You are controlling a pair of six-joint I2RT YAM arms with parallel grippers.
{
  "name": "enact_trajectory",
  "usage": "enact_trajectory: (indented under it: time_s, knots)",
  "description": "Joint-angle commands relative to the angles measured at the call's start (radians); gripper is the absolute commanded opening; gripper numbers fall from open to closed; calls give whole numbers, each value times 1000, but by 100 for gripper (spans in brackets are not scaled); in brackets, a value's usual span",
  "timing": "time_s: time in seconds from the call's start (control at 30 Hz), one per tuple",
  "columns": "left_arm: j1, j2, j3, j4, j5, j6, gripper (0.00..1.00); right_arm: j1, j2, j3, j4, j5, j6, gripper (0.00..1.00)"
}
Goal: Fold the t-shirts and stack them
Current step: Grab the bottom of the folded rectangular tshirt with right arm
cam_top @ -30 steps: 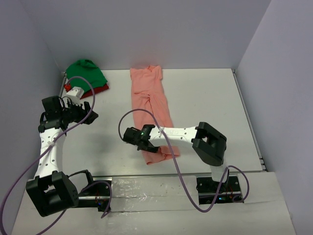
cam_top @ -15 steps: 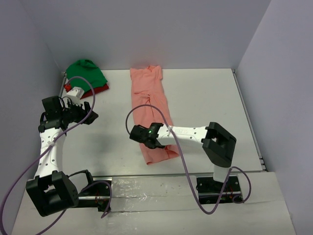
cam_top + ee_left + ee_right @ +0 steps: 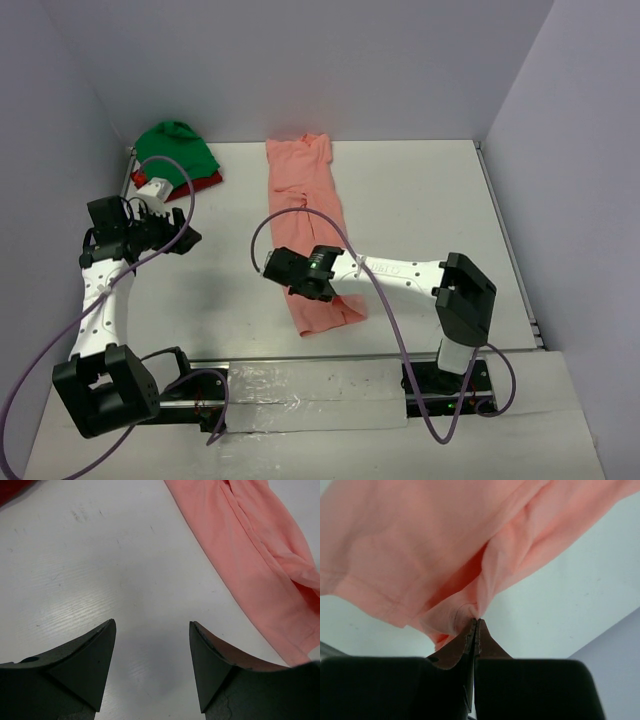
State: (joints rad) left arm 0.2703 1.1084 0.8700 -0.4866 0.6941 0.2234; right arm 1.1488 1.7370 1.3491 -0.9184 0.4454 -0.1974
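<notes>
pinching a soft, puckered fold of the salmon-pink t-shirt (image 3: pixel 420 540) in the right gripper (image 3: pixel 476 622), dark tapered tips pressed together on the cloth with no gap showing. reaching leftward over the near part of the smooth white table (image 3: pixel 420 220), catching the shirt at its right edge, close to the near hem. bunching into rounded ridges around the pinch, thin matte knit sagging away from it. trailing glossy purple cables (image 3: pixel 437 438) in loose loops off both arms.

holding the left gripper (image 3: pixel 152 625) spread wide above bare, faintly scuffed tabletop, nothing between the blunt black wedge-shaped fingers, hovering left of the salmon shirt and well apart from it.

lying long and narrow up the middle of the table, running from near the front edge almost to the back wall (image 3: pixel 300 70), creasing in lengthwise folds.

sitting rumpled in the far-left corner: bright green t-shirt (image 3: pixel 175 148) heaped on top of the dark red t-shirt (image 3: pixel 205 182), only a red rim peeking out.

differing from a second ago: swinging the right arm's boxy black elbow clearly rightward, carrying the pinching end slightly right and farther up the table, drawing its cable loop along. keeping the left arm, the open fingers and the corner heap as they were.
</notes>
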Motion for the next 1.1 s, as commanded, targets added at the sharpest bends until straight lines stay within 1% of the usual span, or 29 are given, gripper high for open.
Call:
enact_trajectory:
  time_s: [0.0, 0.23, 0.33, 0.47, 0.5, 0.53, 0.63, 0.67, 0.73, 0.83, 0.87, 0.9, 0.93, 0.97, 1.03, 1.07]
  knots:
    - [6, 8, 7, 22, 38, 24, 69, 29, -5, 16, -37, -71, -4, 0]
    - [6, 13, 9, 19, 42, 30, 69, 77, 73, 21, -95, -221, -7, 0]
    - [6, 11, 9, 14, 45, 33, 69, 86, 117, 30, -108, -260, -13, 0]
    - [6, 10, 9, 16, 50, 36, 69, 95, 177, 42, -103, -364, -31, 0]
    - [7, 11, 9, 13, 50, 37, 69, 95, 188, 51, -105, -387, -37, 2]
    - [7, 13, 11, 10, 53, 39, 69, 95, 205, 56, -103, -425, -48, 14]
    - [6, 13, 15, 3, 56, 42, 69, 97, 225, 61, -88, -439, -60, 36]
    - [7, 11, 15, 2, 58, 42, 69, 97, 222, 56, -74, -436, -65, 45]
    - [7, 4, 14, 2, 59, 44, 69, 98, 196, 47, -7, -409, -63, 47]
    - [6, -5, 11, -9, 77, 56, 69, 98, 98, 39, 91, -372, -60, 49]
    - [6, -12, 9, -10, 88, 59, 69, 97, 32, 27, 158, -357, -54, 49]
    - [6, -15, 7, -12, 91, 60, 69, 97, -8, 15, 196, -334, -56, 50]
    - [7, -18, 6, -10, 96, 63, 69, 97, -87, -13, 231, -324, -65, 50]
    - [7, -25, 4, -9, 97, 64, 70, 97, -127, -30, 303, -327, -69, 50]
    - [6, -30, 4, -10, 96, 63, 70, 97, -241, -59, 369, -301, -74, 51]
    - [7, -30, 6, -12, 99, 65, 70, 95, -272, -77, 416, -291, -77, 50]
